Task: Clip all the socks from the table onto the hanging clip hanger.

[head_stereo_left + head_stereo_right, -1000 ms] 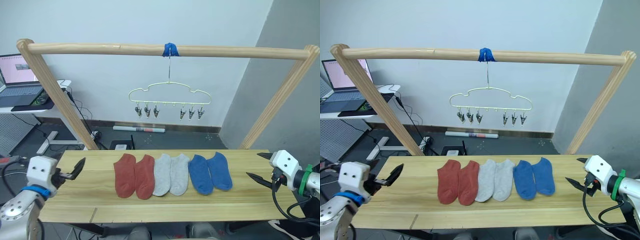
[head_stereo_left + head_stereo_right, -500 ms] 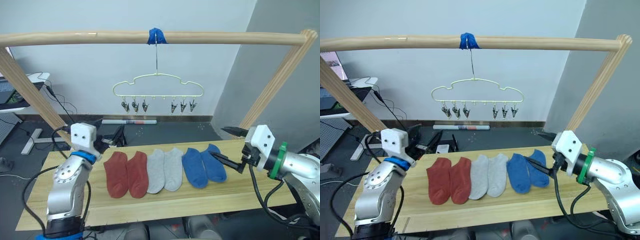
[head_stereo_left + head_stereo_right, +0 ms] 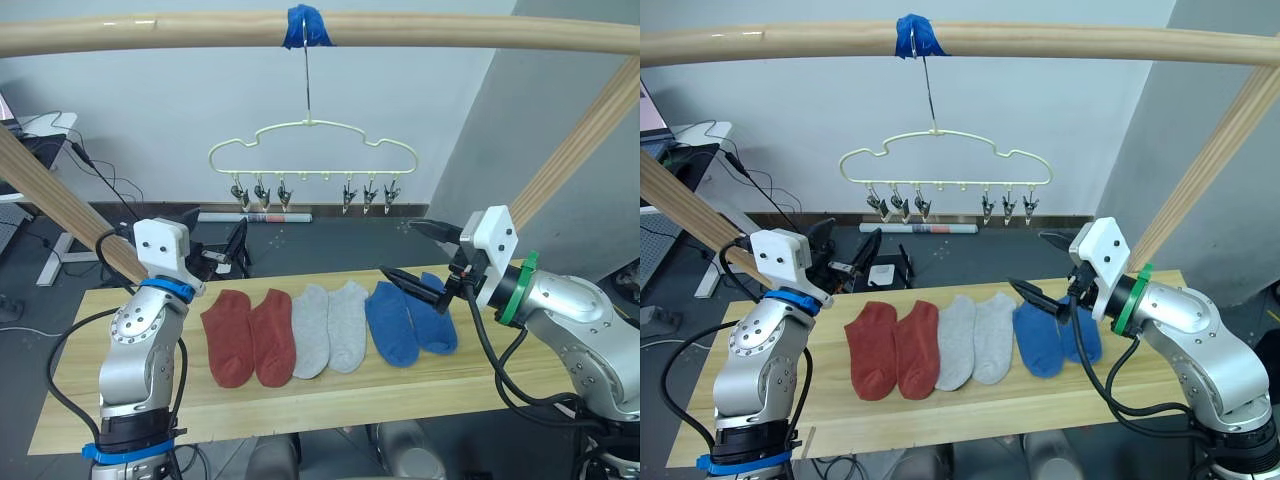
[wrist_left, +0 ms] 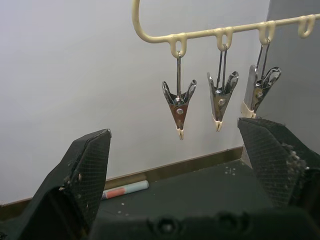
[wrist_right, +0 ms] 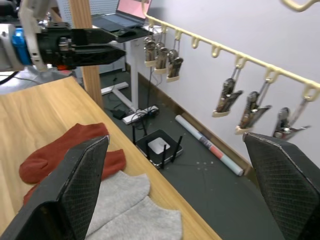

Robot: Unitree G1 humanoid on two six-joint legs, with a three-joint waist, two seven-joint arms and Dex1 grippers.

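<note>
Six socks lie in a row on the table [image 3: 300, 400]: two rust-red socks [image 3: 228, 335], two grey socks [image 3: 330, 327], two blue socks [image 3: 390, 322]. The clip hanger [image 3: 308, 124] hangs by its hook from the top pole, its metal clips [image 4: 178, 107] empty. My left gripper [image 3: 213, 235] is open, raised behind the red socks and pointing at the leftmost clips. My right gripper [image 3: 397, 248] is open too, hovering high above the blue socks with its fingers pointing left. Neither one holds anything.
A round wooden pole frame [image 3: 420, 30] spans the table, with slanted legs at the left [image 3: 50, 200] and right [image 3: 580, 140]. Blue tape [image 3: 303, 25] marks the hook's spot. A laptop [image 5: 130, 7] sits on a side desk; a small box [image 3: 880, 272] lies on the floor.
The camera has shifted. Both arms have swung in from the table's ends: the left gripper rose toward the hanger, the right moved left over the blue socks. The socks lie as before.
</note>
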